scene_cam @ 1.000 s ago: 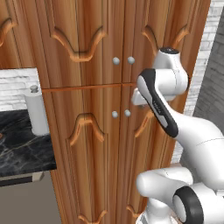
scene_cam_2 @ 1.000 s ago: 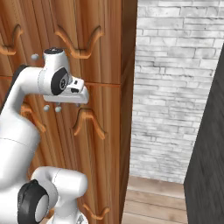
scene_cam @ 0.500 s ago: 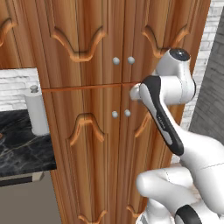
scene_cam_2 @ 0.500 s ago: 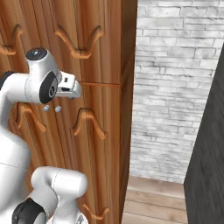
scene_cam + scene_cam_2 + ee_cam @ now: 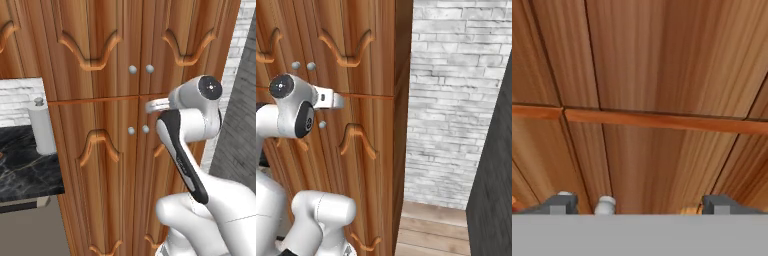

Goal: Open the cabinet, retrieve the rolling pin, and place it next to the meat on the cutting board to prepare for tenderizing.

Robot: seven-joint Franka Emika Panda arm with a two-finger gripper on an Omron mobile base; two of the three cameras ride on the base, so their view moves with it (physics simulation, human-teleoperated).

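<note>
Now the gripper [image 5: 637, 205], jaws spread wide, is facing the closed cabinet [image 5: 100, 75], needing a knob [image 5: 605, 204] to pull.

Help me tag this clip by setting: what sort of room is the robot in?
Most likely a kitchen: a tall wooden cabinet with carved doors and round silver knobs, a dark marble counter beside it carrying what looks like a paper towel roll, and a white brick wall.

- At your left, a black marble-patterned counter [image 5: 25, 172] abuts the side of the tall reddish-brown wooden cabinet [image 5: 107, 165].
- On it you have a white upright paper-towel roll [image 5: 41, 127], standing just beside the cabinet.
</note>
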